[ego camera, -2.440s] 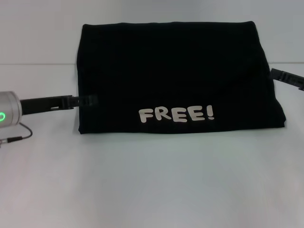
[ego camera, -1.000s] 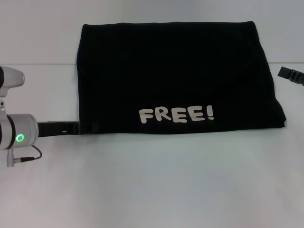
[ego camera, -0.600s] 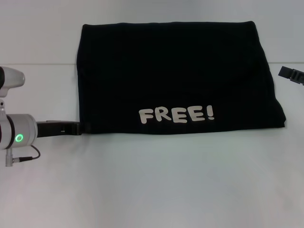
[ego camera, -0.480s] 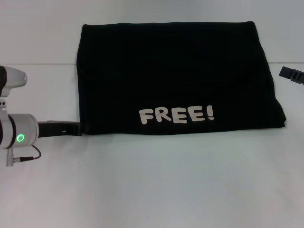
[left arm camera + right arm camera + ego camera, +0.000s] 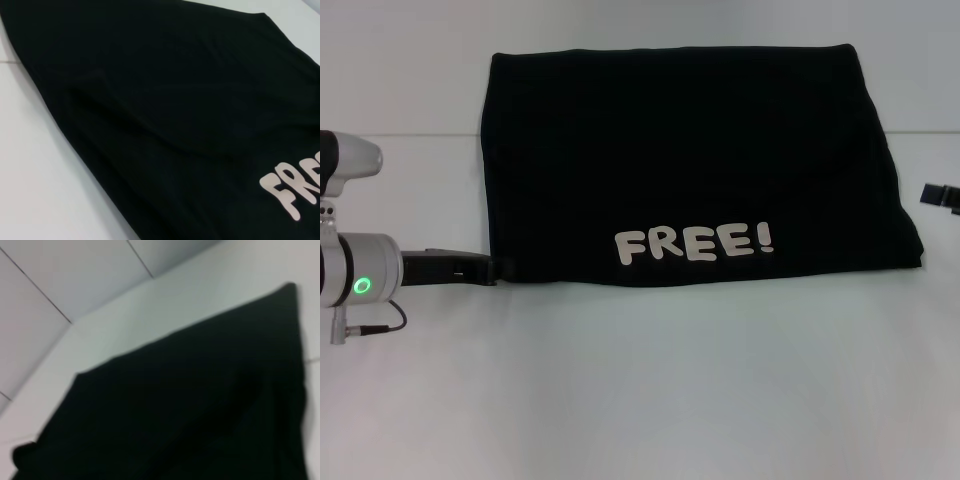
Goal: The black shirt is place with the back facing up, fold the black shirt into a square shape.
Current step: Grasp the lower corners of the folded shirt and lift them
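Head view: the black shirt (image 5: pixel 690 165) lies folded into a wide rectangle on the white table (image 5: pixel 650 390), with both grippers off at its sides.

The pale "FREE!" lettering (image 5: pixel 693 243) runs along the shirt's near edge, at about 6 o'clock on the fabric. The left gripper (image 5: pixel 485 269) reaches in level from 9 o'clock, its dark fingers at the shirt's near left corner; whether they are apart, together or clamped on the cloth cannot be told. The right gripper (image 5: pixel 941 196) shows only as a dark tip at the 3 o'clock edge, apart from the shirt, its fingers likewise impossible to read. Left wrist view shows the fabric up close, lying in soft creases.
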